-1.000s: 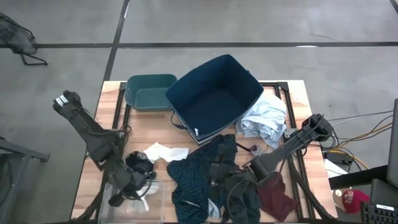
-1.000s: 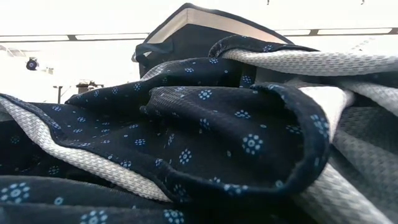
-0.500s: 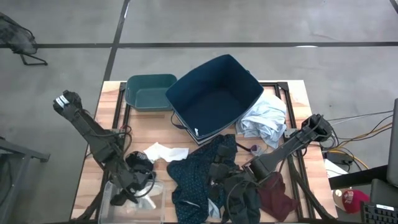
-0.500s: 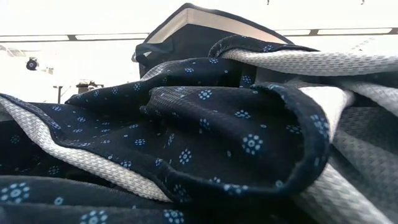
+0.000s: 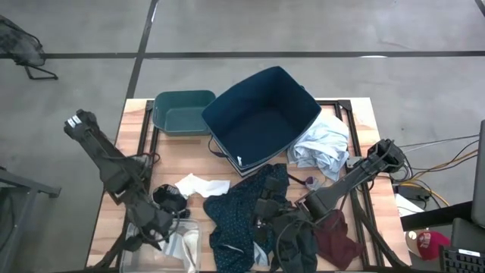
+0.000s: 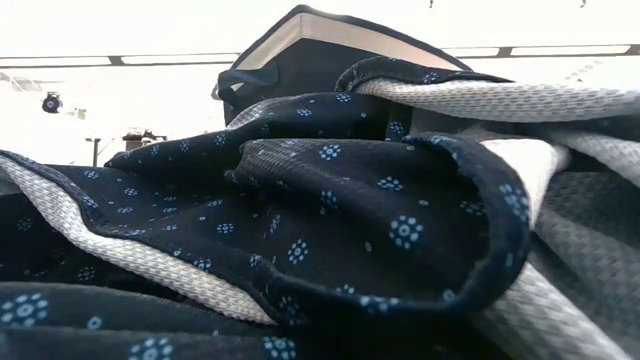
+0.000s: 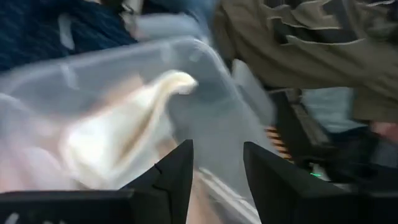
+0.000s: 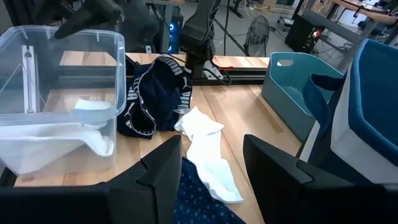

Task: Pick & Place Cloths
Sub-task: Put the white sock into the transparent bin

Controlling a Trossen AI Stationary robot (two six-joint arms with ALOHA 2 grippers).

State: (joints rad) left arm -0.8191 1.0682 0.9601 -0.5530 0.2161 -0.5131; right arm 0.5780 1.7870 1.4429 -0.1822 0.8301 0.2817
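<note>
**Soft, light cloths scattered on the table: pinch a raised fold, not a flat edge**

The cloths lie loose across the near half of the table point(image 5: 356, 114). A navy dotted shirt point(image 5: 241, 206) is crumpled near the middle, a pale blue-white shirt point(image 5: 322, 148) rests against the big navy box point(image 5: 261, 117), a maroon piece point(image 5: 339, 241) sits at the near right, and a white sock point(image 8: 208, 152) lies flat beside a black piece with white trim point(image 8: 152, 99). A pale cloth point(image 8: 59, 138) already lies in the clear bin point(image 8: 62, 56).

All look limp, light and unbreakable; they will drape and trail when lifted, and may drag neighbours where they overlap. A bunched ridge gives the best hold; the flat sock probably needs a pinch pressed down at mid-length.

The left tool point(image 7: 216, 163) hangs above the clear bin, fingers parted and empty. The right tool point(image 8: 211, 163) hovers over the dotted shirt near the sock, fingers apart, holding nothing.
</note>
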